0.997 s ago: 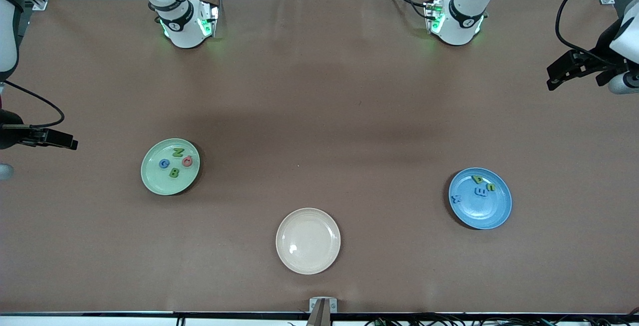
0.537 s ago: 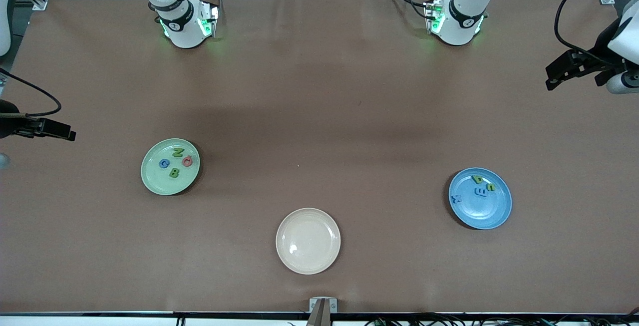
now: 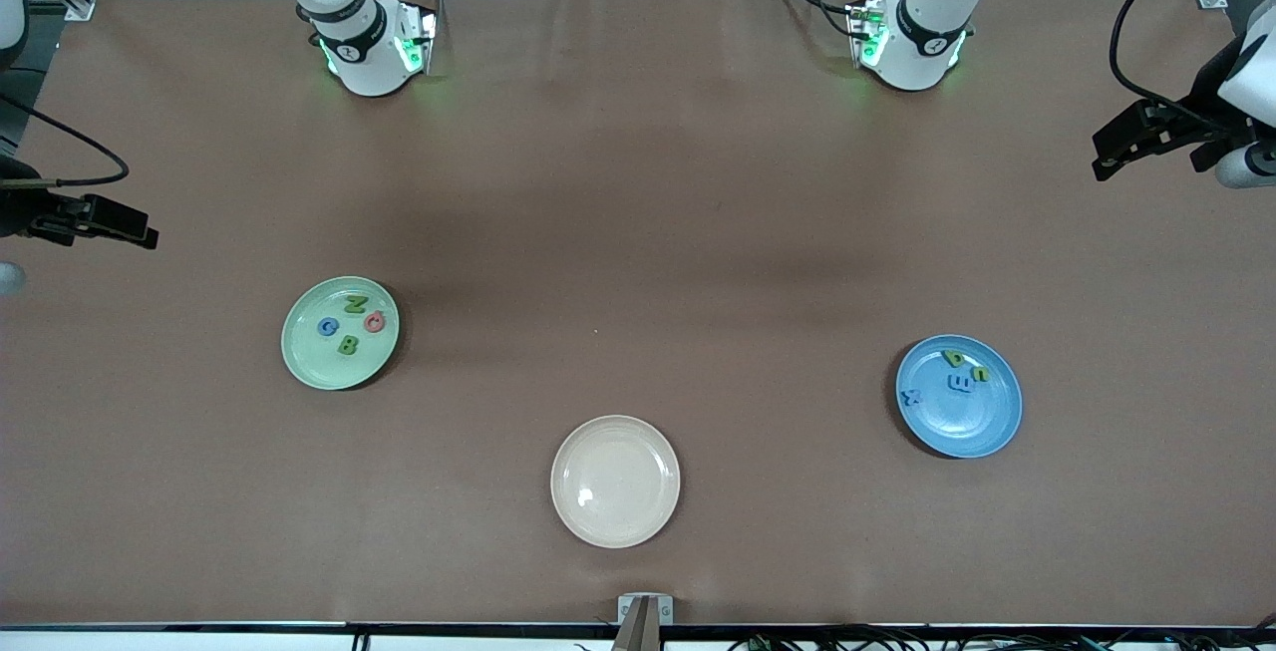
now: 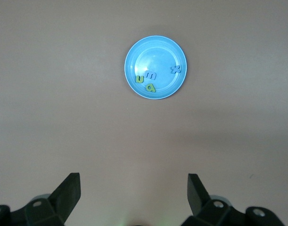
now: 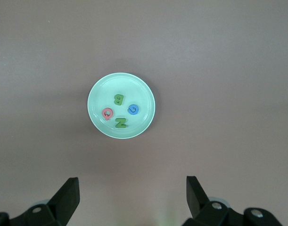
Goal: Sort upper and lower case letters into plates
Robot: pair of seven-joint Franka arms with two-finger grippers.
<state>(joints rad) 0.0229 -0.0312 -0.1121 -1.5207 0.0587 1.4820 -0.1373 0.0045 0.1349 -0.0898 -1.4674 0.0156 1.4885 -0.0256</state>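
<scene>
Front view. A brown table (image 3: 638, 232) spans the frame, its covering faintly creased; the two arm bases stand along its top edge with green lights, and aluminium framing shows at the corners. The mint green plate (image 3: 299, 357) lies toward the right arm's end and carries four letters: green Z (image 3: 355, 305), red letter (image 3: 374, 323), blue G (image 3: 327, 327), green B (image 3: 347, 344). The blue plate (image 3: 972, 427) lies toward the left arm's end and carries four letters, blue x (image 3: 909, 397) among them. A bare cream plate (image 3: 615, 481) lies between the two, nearer the camera. The right gripper (image 3: 125, 224) hangs over the table edge at the right arm's end; the left gripper (image 3: 1112, 148) hangs over the edge at the left arm's end. The left arm waits; the right arm is moving.

Left wrist view. The left gripper (image 4: 134, 193) has its fingers (image 4: 70, 188) spread wide, holding and touching nothing. The blue plate (image 4: 155, 52) lies well apart from them.

Right wrist view. The right gripper (image 5: 133, 193) likewise has its fingers (image 5: 70, 188) spread wide and empty. The mint green plate (image 5: 99, 89) lies well apart from them.
</scene>
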